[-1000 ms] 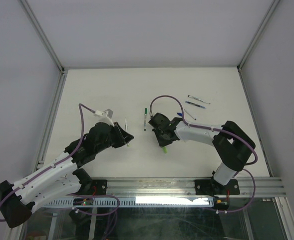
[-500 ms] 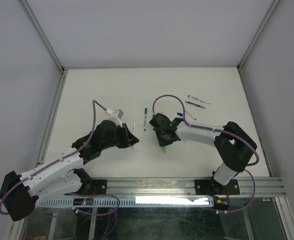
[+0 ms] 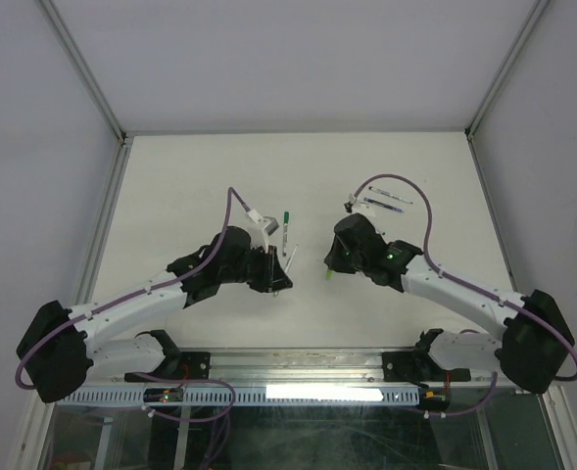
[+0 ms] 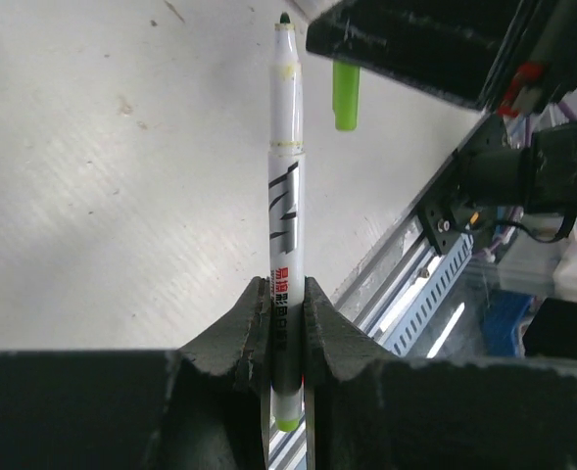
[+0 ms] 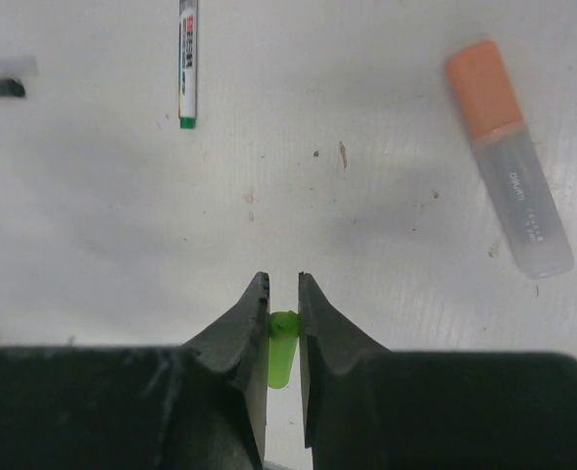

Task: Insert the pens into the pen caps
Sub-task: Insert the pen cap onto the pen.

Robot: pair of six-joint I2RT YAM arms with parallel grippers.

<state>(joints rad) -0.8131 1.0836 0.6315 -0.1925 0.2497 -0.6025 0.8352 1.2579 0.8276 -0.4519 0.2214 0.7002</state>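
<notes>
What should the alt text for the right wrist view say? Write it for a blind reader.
The right pincer grips a stubby lime green plastic cap above a white table. Beyond lie a white green-tipped marker, an orange-capped clear highlighter and a small black cap.

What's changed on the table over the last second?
The left gripper, shut on the white marker, swung right toward the right gripper, whose arm's elbow swung outward. The lime cap stays gripped; the green-capped pen hasn't moved.
</notes>
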